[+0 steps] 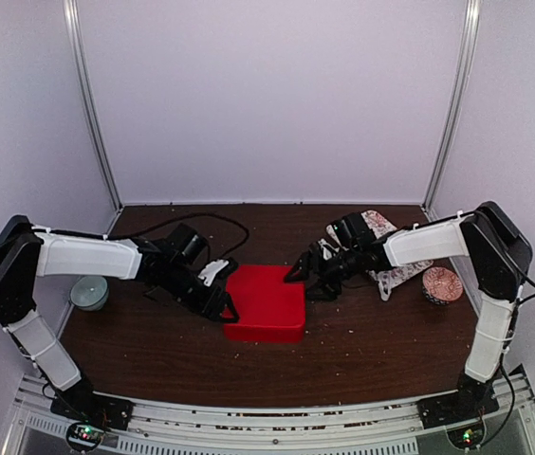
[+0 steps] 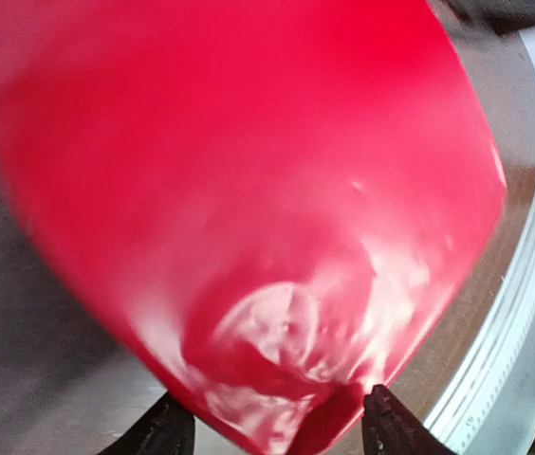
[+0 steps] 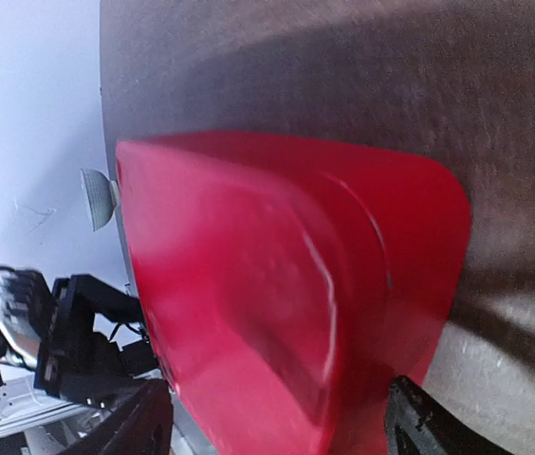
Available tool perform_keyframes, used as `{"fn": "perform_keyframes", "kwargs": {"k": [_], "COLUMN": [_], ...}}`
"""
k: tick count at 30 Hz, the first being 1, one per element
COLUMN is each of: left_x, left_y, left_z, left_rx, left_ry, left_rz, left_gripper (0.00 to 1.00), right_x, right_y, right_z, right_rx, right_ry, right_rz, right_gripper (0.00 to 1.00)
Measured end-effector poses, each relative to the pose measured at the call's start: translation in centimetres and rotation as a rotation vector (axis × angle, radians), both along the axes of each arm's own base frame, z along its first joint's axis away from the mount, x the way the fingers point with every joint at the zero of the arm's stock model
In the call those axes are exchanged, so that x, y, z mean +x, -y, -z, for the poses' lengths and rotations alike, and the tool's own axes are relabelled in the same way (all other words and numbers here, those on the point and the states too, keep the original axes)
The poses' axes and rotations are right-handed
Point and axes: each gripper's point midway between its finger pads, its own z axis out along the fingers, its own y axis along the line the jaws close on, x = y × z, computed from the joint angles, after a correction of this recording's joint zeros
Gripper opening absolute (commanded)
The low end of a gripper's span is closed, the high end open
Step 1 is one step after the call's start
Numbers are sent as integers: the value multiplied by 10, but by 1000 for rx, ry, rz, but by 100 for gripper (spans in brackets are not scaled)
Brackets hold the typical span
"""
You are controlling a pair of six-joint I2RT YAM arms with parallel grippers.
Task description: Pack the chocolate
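Guess: opening red box point(image 1: 267, 303). Left pincer point(image 1: 224, 303) at its 9 o'clock edge, right pincer point(image 1: 307, 280) at 2 o'clock. Both straddle it; clamped or not, can't tell. Lift level, synced.

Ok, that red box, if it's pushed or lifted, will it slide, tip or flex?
The red box looks stiff, with straight edges. Its glossy highlights suggest it may be slippery to hold. Low and flat on the table, it would probably slide rather than tip.
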Motion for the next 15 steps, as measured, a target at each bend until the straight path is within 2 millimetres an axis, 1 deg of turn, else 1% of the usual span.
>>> {"fn": "perform_keyframes", "kwargs": {"k": [3,5,8,10,12,15], "left_x": [-19,-24,-19,-15,-9,-2], "left_y": [15,19,17,14,9,4], "left_z": [-1,-2,-5,-10,-24,-49], "left_rx": [-13,-15,2,16,27,28], "left_ry": [-16,-21,-8,19,71,144], "left_rz": [50,62,47,31,11,-10], "left_gripper": [62,61,60,58,56,54], "right_x": [16,18,14,9,2,-5], "right_y": [-4,-6,-3,2,9,22], "right_z": [-8,-11,-8,-5,-8,-20], "right_rx": [-7,-9,-27,-49,-70,-98], "right_ry": [56,79,81,80,87,119], "right_rz": [-13,-29,-50,-66,-82,-105], "right_gripper": [76,76,76,75,74,73]}}
